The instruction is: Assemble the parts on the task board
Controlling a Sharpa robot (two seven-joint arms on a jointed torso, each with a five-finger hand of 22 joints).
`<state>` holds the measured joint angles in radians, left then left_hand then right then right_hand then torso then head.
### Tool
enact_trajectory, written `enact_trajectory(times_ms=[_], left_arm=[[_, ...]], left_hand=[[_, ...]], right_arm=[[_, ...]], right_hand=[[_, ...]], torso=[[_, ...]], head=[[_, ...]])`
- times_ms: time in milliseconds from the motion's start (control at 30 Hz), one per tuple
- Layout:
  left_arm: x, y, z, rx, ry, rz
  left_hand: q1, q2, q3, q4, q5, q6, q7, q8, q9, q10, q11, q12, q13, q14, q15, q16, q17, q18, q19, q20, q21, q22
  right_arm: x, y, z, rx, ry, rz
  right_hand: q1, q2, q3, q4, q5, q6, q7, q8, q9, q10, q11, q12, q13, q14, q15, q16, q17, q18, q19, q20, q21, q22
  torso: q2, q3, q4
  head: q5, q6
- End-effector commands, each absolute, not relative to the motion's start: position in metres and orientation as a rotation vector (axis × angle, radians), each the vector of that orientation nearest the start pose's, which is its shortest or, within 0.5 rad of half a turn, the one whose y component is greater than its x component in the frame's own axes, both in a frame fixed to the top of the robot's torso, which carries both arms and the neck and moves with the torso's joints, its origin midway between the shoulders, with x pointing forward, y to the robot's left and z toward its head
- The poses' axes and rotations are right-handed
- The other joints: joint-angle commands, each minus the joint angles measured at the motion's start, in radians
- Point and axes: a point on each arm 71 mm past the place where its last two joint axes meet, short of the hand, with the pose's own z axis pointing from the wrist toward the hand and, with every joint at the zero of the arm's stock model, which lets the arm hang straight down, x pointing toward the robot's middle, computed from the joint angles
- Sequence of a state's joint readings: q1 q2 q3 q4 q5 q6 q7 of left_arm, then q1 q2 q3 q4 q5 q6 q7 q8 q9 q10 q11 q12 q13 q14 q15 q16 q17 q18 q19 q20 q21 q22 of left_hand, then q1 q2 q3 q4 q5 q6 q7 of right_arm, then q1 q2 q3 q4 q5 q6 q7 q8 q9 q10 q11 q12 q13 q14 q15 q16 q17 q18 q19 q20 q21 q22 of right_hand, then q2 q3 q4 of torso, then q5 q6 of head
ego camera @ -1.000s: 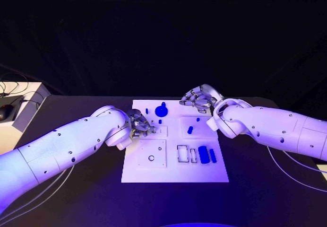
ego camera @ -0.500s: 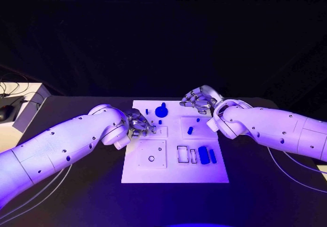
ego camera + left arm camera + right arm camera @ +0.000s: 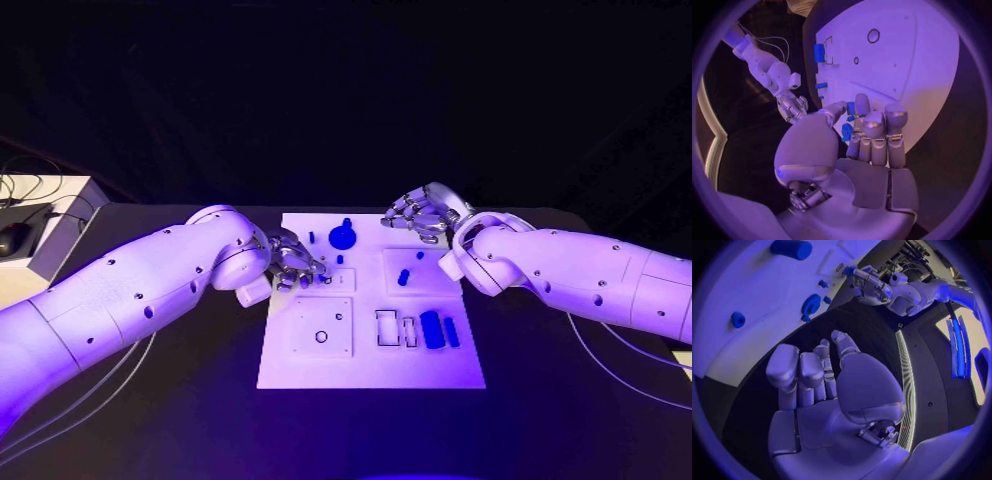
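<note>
Two hands are over the far half of your task board (image 3: pixel 368 365), a white plate with its long axis running away from the robot. Your left hand (image 3: pixel 296 263) is at the board's left edge, its fingers curled close on a small blue part (image 3: pixel 847 132). Your right hand (image 3: pixel 418 213) is at the far right corner, fingers curled inward around nothing. Near the right edge lie two blue bars (image 3: pixel 438 328), pointing along the board's length.
</note>
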<state>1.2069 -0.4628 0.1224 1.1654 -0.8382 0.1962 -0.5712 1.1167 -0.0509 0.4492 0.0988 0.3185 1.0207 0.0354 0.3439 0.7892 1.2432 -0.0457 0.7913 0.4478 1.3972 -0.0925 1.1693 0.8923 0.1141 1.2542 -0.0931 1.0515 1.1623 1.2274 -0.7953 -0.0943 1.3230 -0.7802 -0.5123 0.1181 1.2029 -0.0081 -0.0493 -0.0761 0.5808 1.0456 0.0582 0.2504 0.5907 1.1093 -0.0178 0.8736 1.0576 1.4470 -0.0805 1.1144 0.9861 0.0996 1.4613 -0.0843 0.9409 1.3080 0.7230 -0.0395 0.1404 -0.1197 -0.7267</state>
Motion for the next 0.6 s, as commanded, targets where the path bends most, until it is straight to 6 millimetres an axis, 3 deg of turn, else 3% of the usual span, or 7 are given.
enact_trajectory(times_ms=[33, 300, 433, 600], left_arm=[[0.54, 0.109, -0.196, -0.38, 2.47, -0.673], [0.551, 0.1, -0.189, -0.344, 2.459, -0.627], [0.554, 0.096, -0.185, -0.314, 2.444, -0.598], [0.556, 0.091, -0.182, -0.241, 2.46, -0.551]], left_hand=[[-0.034, 0.016, 0.189, -0.19, 0.007, -0.006, 0.002, 0.007, 0.008, -0.008, -0.002, 0.01, -0.001, -0.001, -0.004, 0.008, 0.009, -0.009, 0.005, -0.005, 0.003, 0.005], [-0.108, 0.024, 0.248, -0.254, 0.02, 0.024, -0.004, -0.013, 0.046, 0.01, -0.01, 0.022, -0.01, 0.006, -0.01, 0.032, 0.048, -0.018, 0.02, -0.016, 0.03, 0.026], [-0.134, 0.037, 0.258, -0.275, 0.024, 0.036, -0.006, -0.042, 0.087, 0.011, -0.01, 0.028, -0.013, 0.008, -0.011, 0.035, 0.057, -0.019, 0.022, -0.017, 0.036, 0.032], [-0.14, 0.031, 0.272, -0.289, 0.042, 0.046, -0.008, -0.051, 0.102, 0.015, -0.012, 0.028, -0.015, 0.009, -0.012, 0.042, 0.067, -0.021, 0.026, -0.019, 0.044, 0.038]], right_arm=[[0.523, -0.247, -0.193, 0.474, 1.546, 0.867], [0.523, -0.245, -0.193, 0.471, 1.548, 0.869], [0.523, -0.244, -0.193, 0.47, 1.549, 0.869], [0.523, -0.244, -0.193, 0.468, 1.549, 0.869]], right_hand=[[-0.003, 0.001, 0.0, -0.009, 0.008, 0.008, -0.001, -0.005, -0.001, 0.003, -0.002, -0.004, 0.0, 0.0, -0.004, -0.003, -0.001, -0.007, 0.068, -0.013, -0.005, 0.121], [0.001, 0.001, 0.003, -0.014, 0.011, 0.009, -0.002, -0.005, -0.002, 0.004, -0.003, -0.003, 0.001, 0.0, -0.004, -0.004, -0.001, -0.007, 0.068, -0.014, -0.004, 0.122], [0.004, 0.001, 0.004, -0.017, 0.013, 0.009, -0.002, -0.005, -0.002, 0.004, -0.003, -0.003, 0.001, 0.0, -0.004, -0.004, -0.001, -0.007, 0.068, -0.014, -0.004, 0.122], [0.003, 0.0, 0.005, -0.02, 0.016, 0.01, -0.002, -0.006, -0.003, 0.004, -0.003, -0.004, 0.001, 0.0, -0.004, -0.004, -0.001, -0.007, 0.068, -0.014, -0.005, 0.122]], torso=[[0.001, 0.0002, -0.0001], [0.001, 0.0, -0.0013], [0.001, -0.0002, -0.0006], [0.002, 0.0002, -0.0016]], head=[[0.001, 0.0], [0.002, 0.0], [0.001, 0.001], [0.002, 0.001]])
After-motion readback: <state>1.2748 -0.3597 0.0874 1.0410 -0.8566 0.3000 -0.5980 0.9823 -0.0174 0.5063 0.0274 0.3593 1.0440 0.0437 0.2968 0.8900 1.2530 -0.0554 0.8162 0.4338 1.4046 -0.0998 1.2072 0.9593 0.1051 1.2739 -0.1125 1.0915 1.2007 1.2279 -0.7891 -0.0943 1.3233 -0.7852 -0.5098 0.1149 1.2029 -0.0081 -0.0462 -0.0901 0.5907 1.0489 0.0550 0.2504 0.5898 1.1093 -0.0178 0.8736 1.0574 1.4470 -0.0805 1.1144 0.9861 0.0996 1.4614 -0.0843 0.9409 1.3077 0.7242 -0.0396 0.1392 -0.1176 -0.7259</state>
